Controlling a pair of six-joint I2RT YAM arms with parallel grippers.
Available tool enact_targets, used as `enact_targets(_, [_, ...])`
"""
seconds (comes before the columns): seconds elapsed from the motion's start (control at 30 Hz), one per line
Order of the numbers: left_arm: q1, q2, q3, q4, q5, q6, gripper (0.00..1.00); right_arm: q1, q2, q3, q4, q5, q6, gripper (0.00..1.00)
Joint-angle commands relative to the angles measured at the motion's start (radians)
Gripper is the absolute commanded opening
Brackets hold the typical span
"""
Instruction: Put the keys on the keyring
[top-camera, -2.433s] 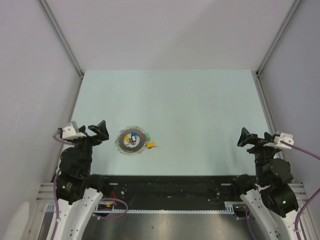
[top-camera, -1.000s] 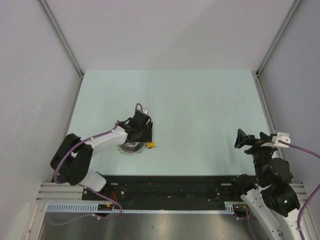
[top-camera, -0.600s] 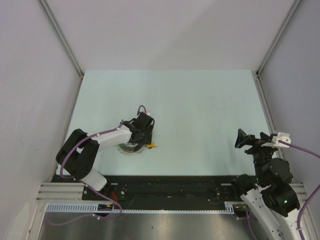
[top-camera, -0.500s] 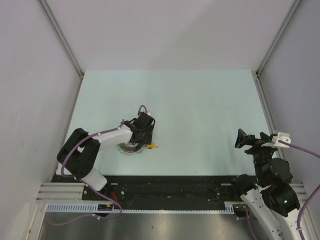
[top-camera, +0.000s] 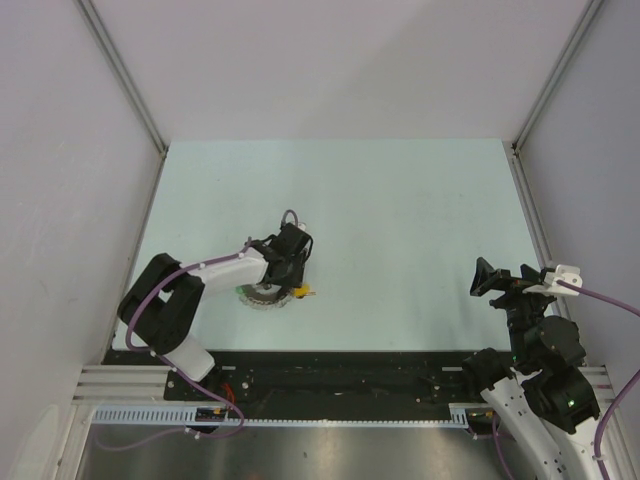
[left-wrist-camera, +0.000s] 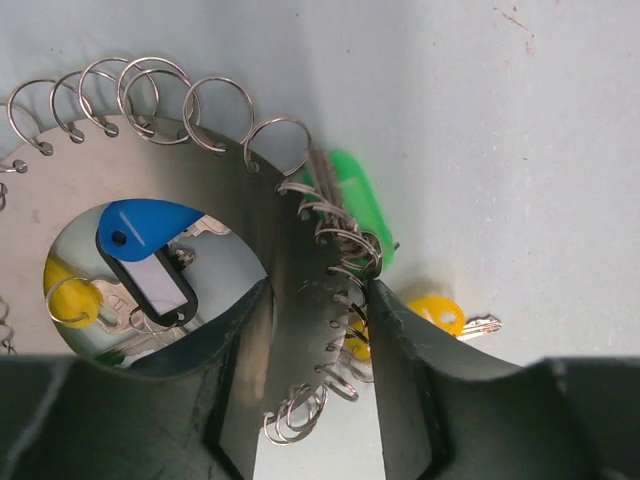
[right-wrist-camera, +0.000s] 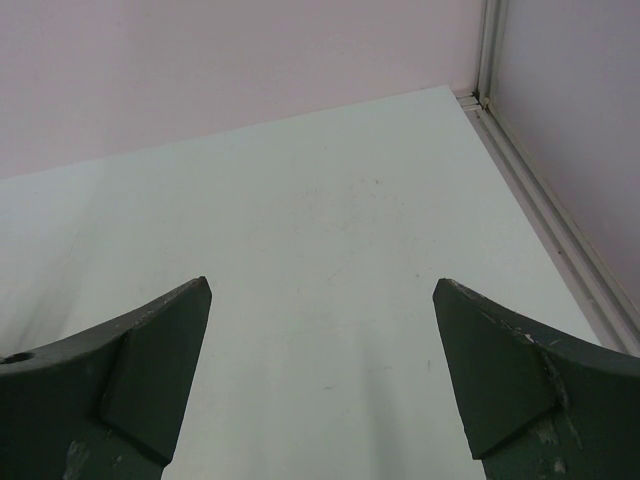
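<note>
a pale green table (top-camera: 400, 200) is shown. a flat metal disc (left-wrist-camera: 90, 165) with a round hole is laid on it, and wire rings (left-wrist-camera: 150, 95) are threaded along its rim. a green key (left-wrist-camera: 352, 190) and a yellow key (left-wrist-camera: 437, 313) are laid just beside that rim. a blue key (left-wrist-camera: 140, 225) and a second yellow key (left-wrist-camera: 62, 295) are seen inside the hole.

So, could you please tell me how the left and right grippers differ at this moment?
The left gripper is out over the metal disc, jaws straddling its ringed rim; the right gripper sits back near its base above the table. The left jaws stand narrower; the right jaws gape wide with nothing between. Both have dark fingers.
</note>
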Motion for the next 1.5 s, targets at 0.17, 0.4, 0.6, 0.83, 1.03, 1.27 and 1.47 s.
enact_targets(0.17, [-0.01, -0.065, 0.019, -0.109, -0.069, -0.004, 0.25, 0.005, -0.011, 0.023, 0.016, 0.008, -0.006, 1.0])
enact_targets(0.4, [-0.01, -0.131, 0.095, -0.188, -0.138, 0.022, 0.14, 0.008, -0.011, 0.024, 0.015, 0.01, -0.006, 1.0])
enact_targets(0.6, [-0.019, -0.128, 0.195, -0.223, -0.167, 0.051, 0.09, 0.007, -0.011, 0.023, 0.015, 0.011, -0.004, 1.0])
enact_targets(0.83, [-0.123, -0.044, 0.347, -0.229, -0.17, 0.092, 0.08, 0.007, -0.011, 0.023, 0.013, 0.011, -0.001, 1.0])
enact_targets(1.03, [-0.28, 0.067, 0.456, -0.159, -0.109, 0.233, 0.08, 0.007, -0.011, 0.023, 0.013, 0.013, -0.003, 1.0])
enact_targets(1.27, [-0.396, 0.226, 0.465, -0.079, 0.032, 0.445, 0.09, 0.004, -0.011, 0.024, 0.015, 0.003, -0.007, 1.0])
enact_targets(1.47, [-0.445, 0.239, 0.395, -0.045, 0.089, 0.581, 0.14, 0.002, -0.011, 0.023, 0.016, -0.024, -0.016, 1.0])
